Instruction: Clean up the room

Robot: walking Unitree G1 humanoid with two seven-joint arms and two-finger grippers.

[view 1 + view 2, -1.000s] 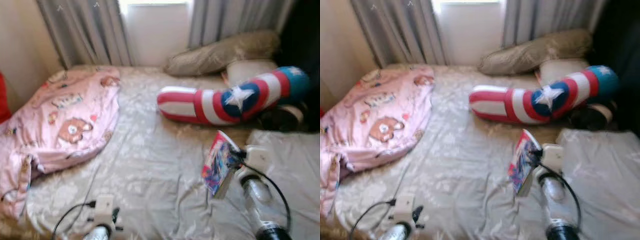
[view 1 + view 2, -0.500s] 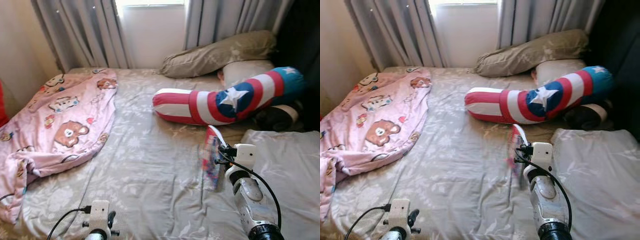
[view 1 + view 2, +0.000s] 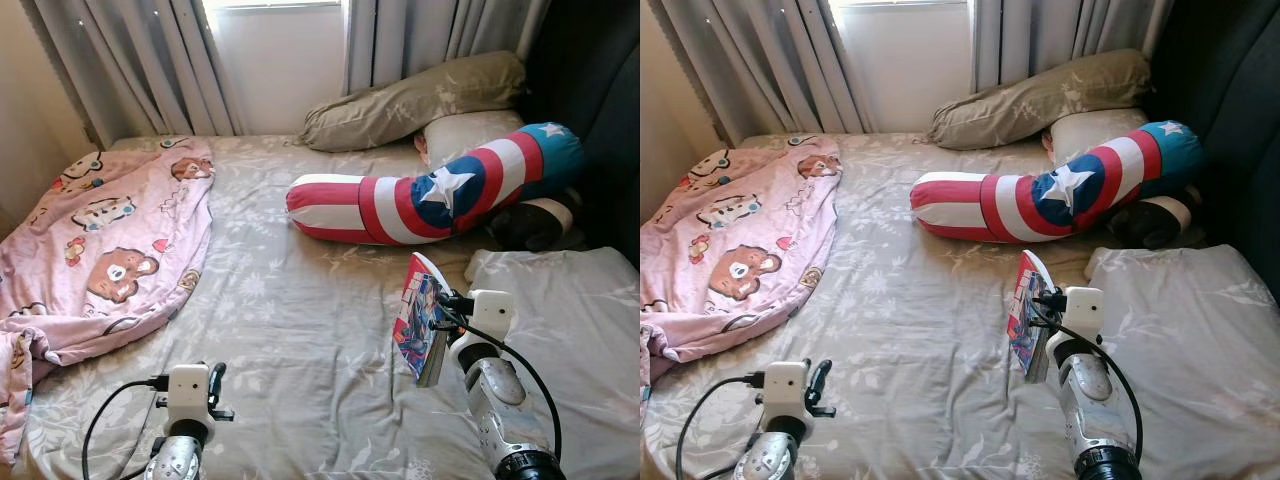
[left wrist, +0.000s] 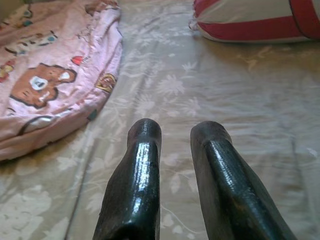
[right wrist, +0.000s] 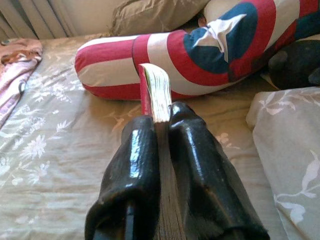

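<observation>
My right gripper [image 3: 440, 300] is shut on a colourful book [image 3: 417, 315], held upright on its edge above the grey flowered bedsheet [image 3: 290, 300]. In the right wrist view the two fingers [image 5: 140, 145] clamp the book [image 5: 156, 95] by its pages. Low at the front left, my left gripper [image 3: 214, 385] hovers over the sheet. Its fingers [image 4: 145, 165] stand slightly apart with nothing between them. A pink bear-print blanket [image 3: 100, 250] lies crumpled on the bed's left side.
A long red, white and blue star pillow [image 3: 430, 200] lies across the bed beyond the book. Beige pillows [image 3: 420, 95] rest by the curtains. A grey pillow [image 3: 570, 330] lies to the right, a dark headboard [image 3: 610, 130] beyond it.
The view has shifted, so the bed's things sit further left and the blur is gone. The book's cover has turned edge-on and back towards me in the right gripper. The left gripper rose.
</observation>
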